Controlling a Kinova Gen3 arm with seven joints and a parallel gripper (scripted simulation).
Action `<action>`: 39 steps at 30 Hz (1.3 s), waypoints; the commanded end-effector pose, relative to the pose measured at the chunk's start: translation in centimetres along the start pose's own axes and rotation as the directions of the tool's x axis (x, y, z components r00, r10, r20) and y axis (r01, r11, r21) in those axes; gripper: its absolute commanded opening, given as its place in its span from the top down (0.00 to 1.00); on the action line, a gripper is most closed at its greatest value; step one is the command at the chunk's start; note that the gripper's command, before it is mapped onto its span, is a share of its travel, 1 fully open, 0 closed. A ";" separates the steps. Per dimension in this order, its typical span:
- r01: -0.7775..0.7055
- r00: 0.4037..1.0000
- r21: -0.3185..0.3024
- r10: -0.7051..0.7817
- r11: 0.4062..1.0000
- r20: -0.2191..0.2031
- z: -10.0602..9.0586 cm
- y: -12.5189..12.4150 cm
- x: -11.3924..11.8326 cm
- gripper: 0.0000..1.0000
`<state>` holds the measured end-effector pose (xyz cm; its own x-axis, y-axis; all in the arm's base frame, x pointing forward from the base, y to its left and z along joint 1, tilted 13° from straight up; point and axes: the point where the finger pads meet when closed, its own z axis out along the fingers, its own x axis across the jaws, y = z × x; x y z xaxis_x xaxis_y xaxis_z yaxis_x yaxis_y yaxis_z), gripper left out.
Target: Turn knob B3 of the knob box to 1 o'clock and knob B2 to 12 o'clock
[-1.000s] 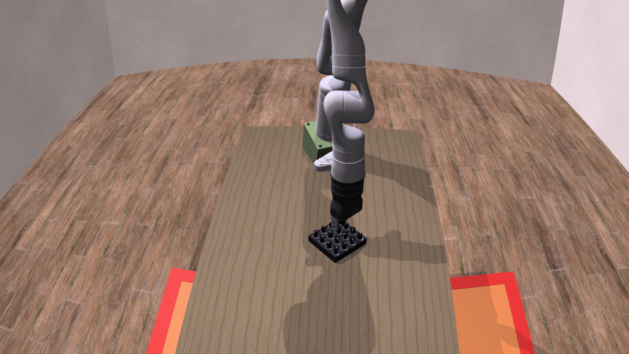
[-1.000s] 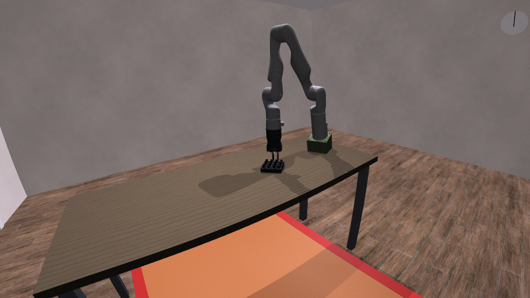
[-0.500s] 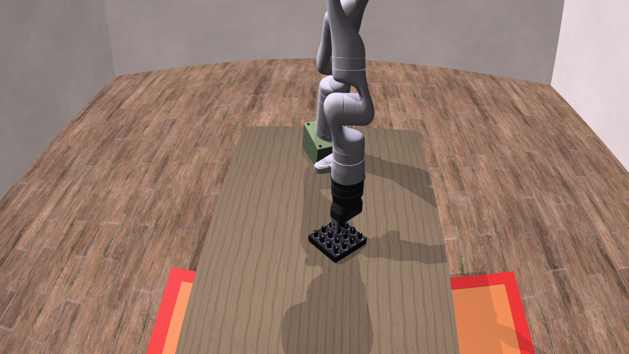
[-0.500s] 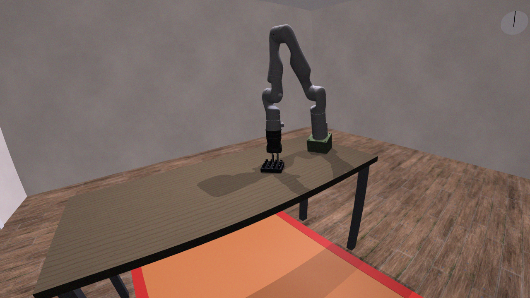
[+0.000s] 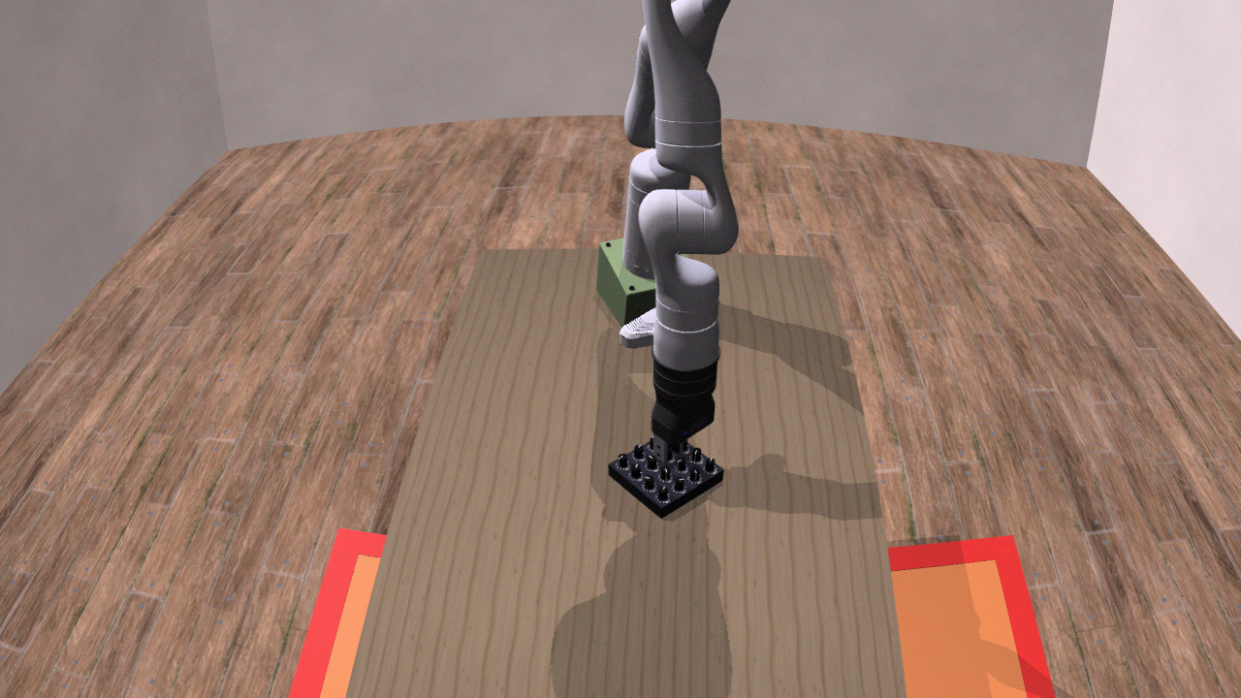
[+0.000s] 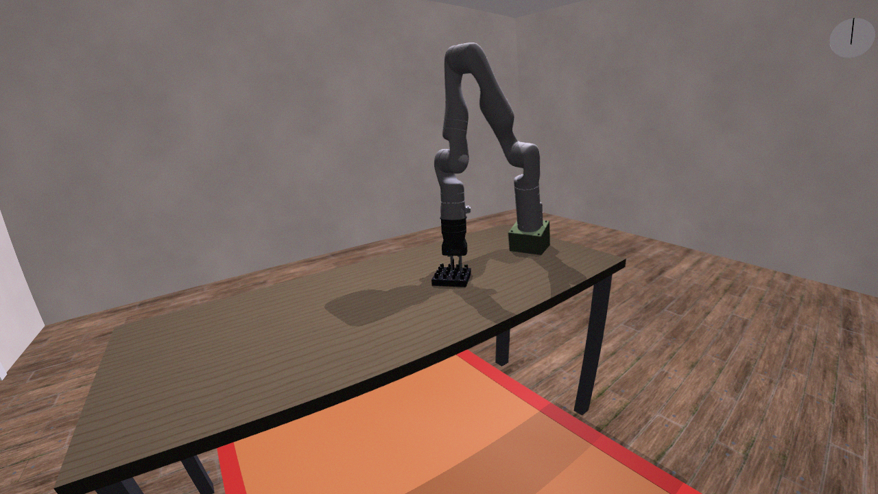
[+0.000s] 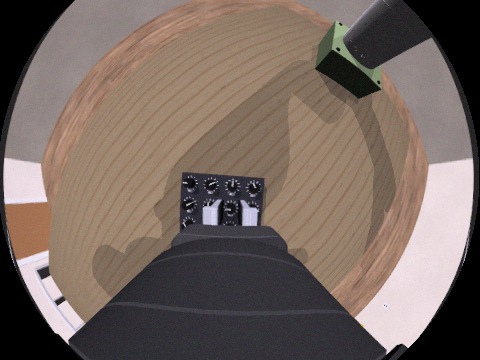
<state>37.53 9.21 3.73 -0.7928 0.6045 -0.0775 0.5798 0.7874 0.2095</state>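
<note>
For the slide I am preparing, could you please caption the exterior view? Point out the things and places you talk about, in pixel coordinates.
Above a wooden table, the jaws [image 6: 456, 269] of a Kinova arm reach down among a black box's [image 6: 451, 281] knobs.

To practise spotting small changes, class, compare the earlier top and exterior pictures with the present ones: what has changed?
The pincer has come down a little toward the knob box. No grasp or release can be made out. The box and the green base block have stayed put.
</note>
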 end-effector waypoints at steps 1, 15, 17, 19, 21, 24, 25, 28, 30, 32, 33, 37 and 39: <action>0.000 1.000 0.000 0.000 1.000 0.000 0.0 0.0 0.0 0.54; 0.000 1.000 0.000 0.000 1.000 0.000 0.0 0.0 0.0 0.54; 0.000 1.000 0.000 0.000 1.000 0.000 0.0 0.0 0.0 0.54; 0.000 1.000 0.000 0.000 1.000 0.000 0.0 0.0 0.0 0.54; 0.000 1.000 0.000 0.000 1.000 0.000 0.0 0.0 0.0 0.54; 0.000 1.000 0.000 0.000 1.000 0.000 0.0 0.0 0.0 0.54; 0.000 1.000 0.000 0.000 1.000 0.000 0.0 0.0 0.0 0.54; 0.000 1.000 0.000 0.000 1.000 0.000 0.0 0.0 0.0 0.54; 0.000 1.000 0.000 0.000 1.000 0.000 0.0 0.0 0.0 0.54; 0.000 1.000 0.000 0.000 1.000 0.000 0.0 0.0 0.0 0.54; 0.000 1.000 0.000 0.000 1.000 0.000 0.0 0.0 0.0 0.54; 0.000 1.000 0.000 0.000 1.000 0.000 0.0 0.0 0.0 0.70; 0.000 1.000 0.000 0.000 1.000 0.000 0.0 0.0 0.0 0.70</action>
<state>37.50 9.20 3.67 -0.7929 0.6045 -0.0767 0.5801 0.7874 0.2085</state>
